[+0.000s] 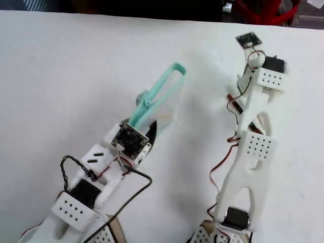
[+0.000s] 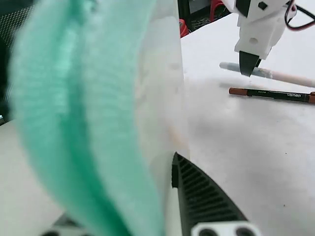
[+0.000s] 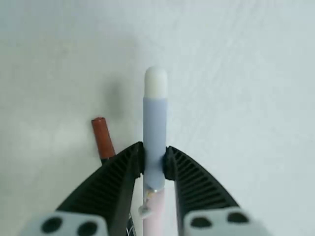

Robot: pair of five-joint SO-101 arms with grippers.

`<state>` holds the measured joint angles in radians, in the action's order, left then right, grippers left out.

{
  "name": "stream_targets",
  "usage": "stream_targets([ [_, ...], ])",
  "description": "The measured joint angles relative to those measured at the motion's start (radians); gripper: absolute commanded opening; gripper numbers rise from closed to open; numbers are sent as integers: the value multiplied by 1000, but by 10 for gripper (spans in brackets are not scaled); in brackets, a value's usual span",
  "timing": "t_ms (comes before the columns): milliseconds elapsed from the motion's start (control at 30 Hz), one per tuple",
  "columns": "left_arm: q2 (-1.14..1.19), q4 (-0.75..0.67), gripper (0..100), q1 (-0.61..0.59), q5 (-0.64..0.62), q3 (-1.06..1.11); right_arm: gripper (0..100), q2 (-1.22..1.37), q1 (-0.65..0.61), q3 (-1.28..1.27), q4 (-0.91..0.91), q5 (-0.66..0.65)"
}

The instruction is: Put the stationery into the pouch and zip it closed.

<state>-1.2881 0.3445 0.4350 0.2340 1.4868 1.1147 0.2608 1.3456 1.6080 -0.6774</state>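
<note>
The pouch [image 1: 161,96] is translucent with a teal zip band [image 2: 74,123]. It stands on edge, open along the top, held up off the white table [image 1: 66,66]. My left gripper [image 1: 147,124] is shut on its near end, with one black finger [image 2: 202,196] against the clear wall. My right gripper [image 3: 154,162] is shut on a pale blue pen with a white tip [image 3: 155,113], low over the table. In the left wrist view that gripper [image 2: 248,63] and pen [image 2: 280,75] are farther off. A brown pen [image 2: 270,93] lies flat beside them, its end [image 3: 102,137] just next to the right gripper.
The right arm's white links [image 1: 253,152] stretch up the right side of the table, to the right of the pouch. Dark floor and red furniture [image 1: 263,10] lie beyond the table's far edge.
</note>
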Motion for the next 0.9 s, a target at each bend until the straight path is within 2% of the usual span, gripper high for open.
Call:
stream_targets([
  [67, 0, -3, 105, 0, 0, 0, 19, 0, 0, 121, 81, 2],
  [167, 0, -3, 105, 0, 0, 0, 19, -29, 2, 241, 112, 5],
  [367, 0, -3, 105, 0, 0, 0, 19, -245, 11, 184, 120, 26],
  [533, 0, -3, 105, 0, 0, 0, 19, -548, 11, -63, 120, 58],
  [733, 0, -3, 103, 0, 0, 0, 19, -1003, 8, -493, 120, 58],
  [900, 0, -3, 103, -3, 0, 0, 19, -1372, -94, -850, 120, 58],
])
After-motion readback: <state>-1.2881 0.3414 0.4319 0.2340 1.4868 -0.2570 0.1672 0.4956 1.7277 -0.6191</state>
